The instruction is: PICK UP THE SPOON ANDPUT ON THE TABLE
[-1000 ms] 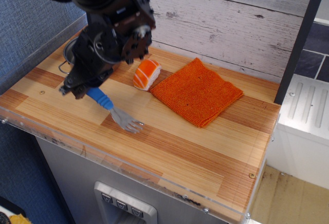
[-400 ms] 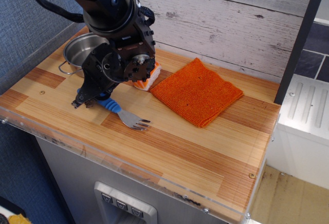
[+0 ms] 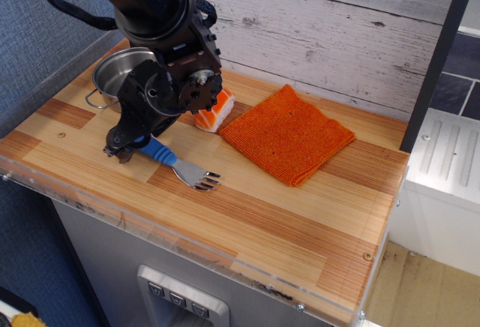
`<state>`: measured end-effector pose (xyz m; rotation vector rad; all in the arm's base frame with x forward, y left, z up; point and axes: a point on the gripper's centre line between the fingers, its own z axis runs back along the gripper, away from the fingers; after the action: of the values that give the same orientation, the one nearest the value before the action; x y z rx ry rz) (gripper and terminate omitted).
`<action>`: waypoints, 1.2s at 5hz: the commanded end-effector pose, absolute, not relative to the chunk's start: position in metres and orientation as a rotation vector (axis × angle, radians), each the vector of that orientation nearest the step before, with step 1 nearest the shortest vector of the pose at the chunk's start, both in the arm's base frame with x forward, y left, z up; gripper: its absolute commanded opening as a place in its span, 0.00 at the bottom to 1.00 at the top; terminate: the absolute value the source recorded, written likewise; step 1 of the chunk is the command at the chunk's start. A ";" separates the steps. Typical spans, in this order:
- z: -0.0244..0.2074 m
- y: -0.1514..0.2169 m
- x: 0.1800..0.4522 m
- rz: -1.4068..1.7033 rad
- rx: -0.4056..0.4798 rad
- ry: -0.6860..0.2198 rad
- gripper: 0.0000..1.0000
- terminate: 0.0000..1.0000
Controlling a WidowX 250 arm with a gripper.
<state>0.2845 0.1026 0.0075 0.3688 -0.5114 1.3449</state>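
Observation:
The spoon (image 3: 160, 151) has a blue handle and a silver tined head (image 3: 201, 178). It lies low across the wooden table (image 3: 285, 222) near the front left, with its head resting on the wood. My gripper (image 3: 122, 150) is at the far left end of the blue handle, down at the table surface. It looks shut on that end, and the arm body hides the exact contact.
An orange-and-white sushi piece (image 3: 215, 113) sits just behind the spoon, partly behind the arm. An orange woven cloth (image 3: 289, 133) lies to its right. A metal pot (image 3: 120, 72) stands at the back left. The clear plastic front edge (image 3: 187, 248) runs close below the spoon.
My gripper has carried the spoon down and a little to the right. The spoon has gone from tilted with its head touching the wood to lying nearly flat on the table.

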 end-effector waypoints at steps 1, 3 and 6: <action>0.042 0.091 0.291 1.308 0.339 -0.588 1.00 0.00; 0.100 0.085 0.297 1.194 0.351 -0.702 1.00 0.00; 0.125 0.076 0.297 1.119 0.419 -0.690 1.00 0.00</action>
<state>0.3009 0.0927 0.1080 0.4420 -0.6401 1.1066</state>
